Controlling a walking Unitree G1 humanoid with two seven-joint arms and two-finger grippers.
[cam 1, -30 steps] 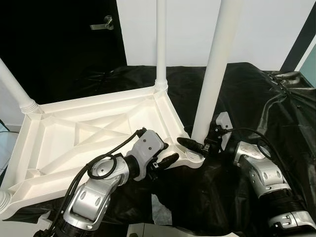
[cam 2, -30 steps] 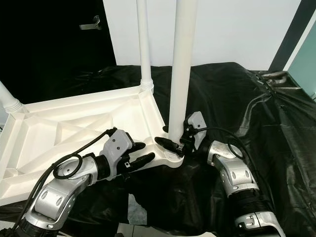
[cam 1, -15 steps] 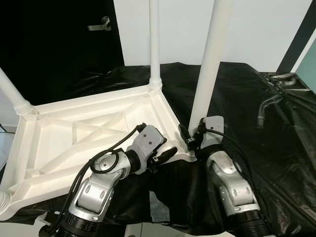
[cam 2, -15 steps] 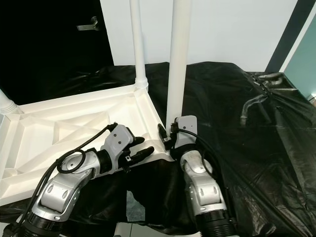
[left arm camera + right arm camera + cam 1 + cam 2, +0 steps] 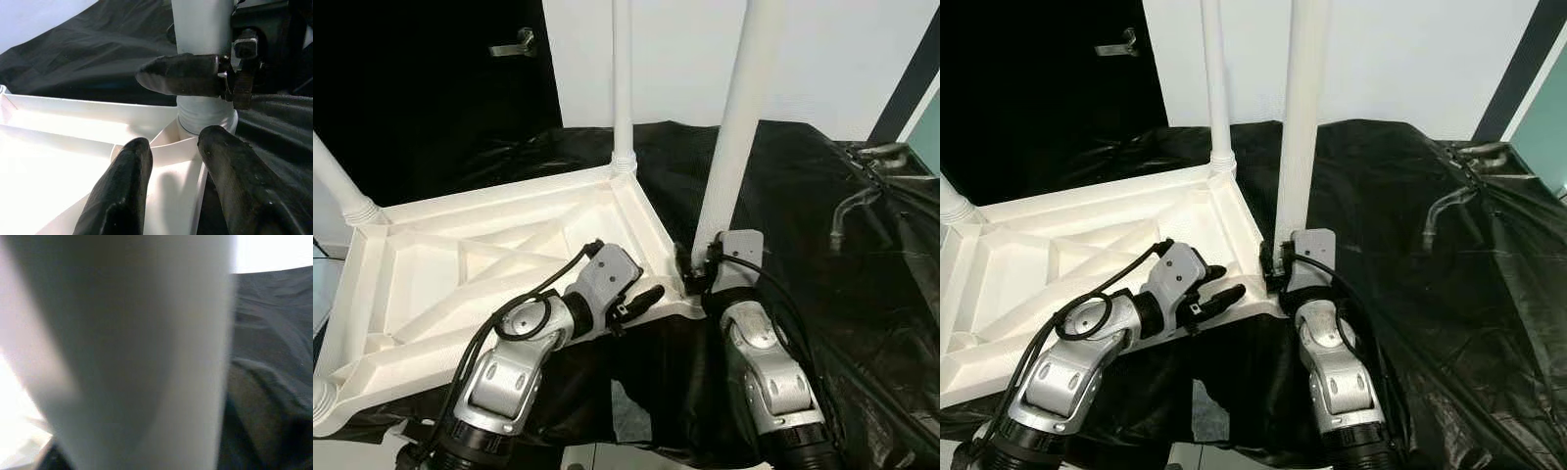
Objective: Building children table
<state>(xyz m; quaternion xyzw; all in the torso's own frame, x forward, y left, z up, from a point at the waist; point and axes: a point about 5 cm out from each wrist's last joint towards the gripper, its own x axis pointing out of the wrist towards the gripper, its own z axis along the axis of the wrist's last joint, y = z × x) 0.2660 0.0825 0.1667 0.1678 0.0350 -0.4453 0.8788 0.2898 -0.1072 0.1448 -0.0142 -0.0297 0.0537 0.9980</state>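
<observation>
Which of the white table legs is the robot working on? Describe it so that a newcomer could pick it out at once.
Start at the upturned white tabletop lying on black sheeting. Go to its near corner on the robot's right side. The leg standing there looks thickest, and alone has the right gripper at its base, with the left gripper just beside the corner.

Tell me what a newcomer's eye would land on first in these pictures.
The white plastic table lies upside down on a black sheet, its legs pointing up. At its near corner the right claw closes around the base of the nearest leg, just above the corner socket. The left claw hovers beside that corner, fingers open over the table's edge.
</observation>
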